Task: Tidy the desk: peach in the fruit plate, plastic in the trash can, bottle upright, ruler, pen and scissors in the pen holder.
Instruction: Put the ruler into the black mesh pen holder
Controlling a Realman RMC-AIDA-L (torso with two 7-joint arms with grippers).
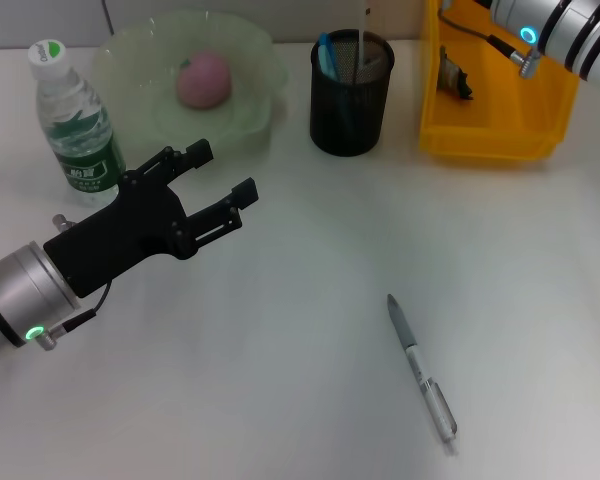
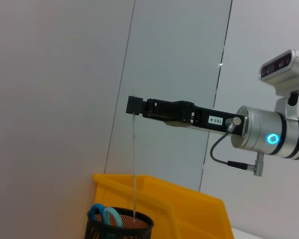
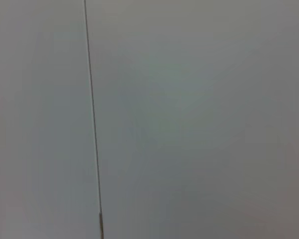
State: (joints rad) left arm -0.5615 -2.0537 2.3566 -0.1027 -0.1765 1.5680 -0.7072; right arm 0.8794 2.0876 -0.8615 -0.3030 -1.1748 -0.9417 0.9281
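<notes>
The right gripper [image 2: 134, 105] hung high above the pen holder [image 1: 351, 92], its fingers clamped on the top end of the ruler [image 2: 134, 164]. The ruler hung straight down as a thin clear strip, nearly edge-on, with its lower end already inside the holder's rim. Judged: it was gripped at the top so it could be lowered endwise into the narrow cup without the fingers fouling the mesh. In the right wrist view it did not show, only a thin vertical seam in the wall.

The pen holder was a black mesh cup at the back of the white desk [image 1: 300, 330], with the blue-handled scissors [image 2: 103, 215] standing in it beside the ruler's tip.

The left gripper [image 1: 223, 176] hovered low over the desk just in front of the bottle [image 1: 75, 125], fingers spread apart and holding nothing. Judged: idle, or waiting for the next item.

Remaining items:
- The pen [image 1: 421, 372] lay flat on the desk, well apart from the holder, dark tip pointing toward the back; not yet collected.
- The bottle stood upright with a green label and white cap.
- The peach [image 1: 202, 80] sat in the pale green fruit plate [image 1: 260, 60].
- The yellow trash can [image 1: 490, 130] held a crumpled scrap, probably the plastic; too small to be sure.
</notes>
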